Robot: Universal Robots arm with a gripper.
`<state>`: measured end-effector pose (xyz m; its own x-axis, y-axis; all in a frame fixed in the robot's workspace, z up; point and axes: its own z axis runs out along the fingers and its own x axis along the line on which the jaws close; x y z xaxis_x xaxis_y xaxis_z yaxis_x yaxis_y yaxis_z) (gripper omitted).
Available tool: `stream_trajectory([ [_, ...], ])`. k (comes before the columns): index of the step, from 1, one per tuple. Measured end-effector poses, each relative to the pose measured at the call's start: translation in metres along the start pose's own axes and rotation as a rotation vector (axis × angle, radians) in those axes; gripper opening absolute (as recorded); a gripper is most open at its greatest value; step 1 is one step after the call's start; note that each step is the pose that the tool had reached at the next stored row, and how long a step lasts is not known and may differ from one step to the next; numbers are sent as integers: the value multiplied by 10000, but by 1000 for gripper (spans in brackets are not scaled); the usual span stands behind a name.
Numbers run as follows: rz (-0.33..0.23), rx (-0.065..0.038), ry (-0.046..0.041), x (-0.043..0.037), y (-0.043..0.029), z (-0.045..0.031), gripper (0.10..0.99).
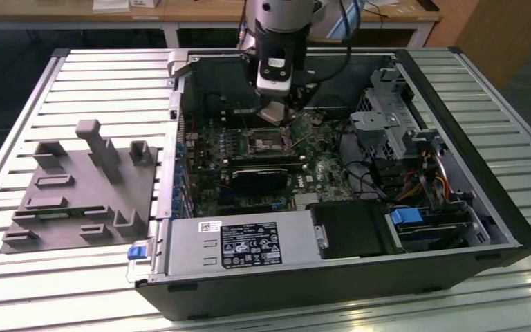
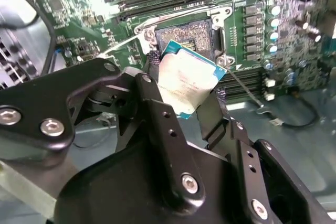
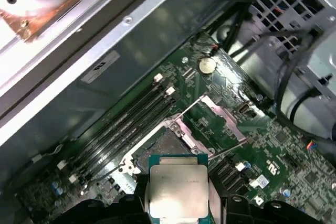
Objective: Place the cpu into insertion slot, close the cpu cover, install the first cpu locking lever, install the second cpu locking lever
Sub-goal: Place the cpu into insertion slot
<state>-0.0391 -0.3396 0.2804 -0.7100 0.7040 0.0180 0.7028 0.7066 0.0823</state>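
Second wrist view: black claw (image 2: 181, 98) grips the flat silver square cpu (image 2: 190, 74), tilted, over the dark square insertion slot (image 2: 185, 34).

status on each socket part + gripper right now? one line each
cpu: in the gripper, over the slot, not seated
slot: empty, contacts exposed
cover: flipped open
levers: unlatched, swung clear of the slot
gripper: shut on cpu
case: side open, board exposed
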Motion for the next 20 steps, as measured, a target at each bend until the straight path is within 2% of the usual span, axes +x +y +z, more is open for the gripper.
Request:
stream_trajectory([
  [20,3627,-66,-300,-1,-5,59,533],
])
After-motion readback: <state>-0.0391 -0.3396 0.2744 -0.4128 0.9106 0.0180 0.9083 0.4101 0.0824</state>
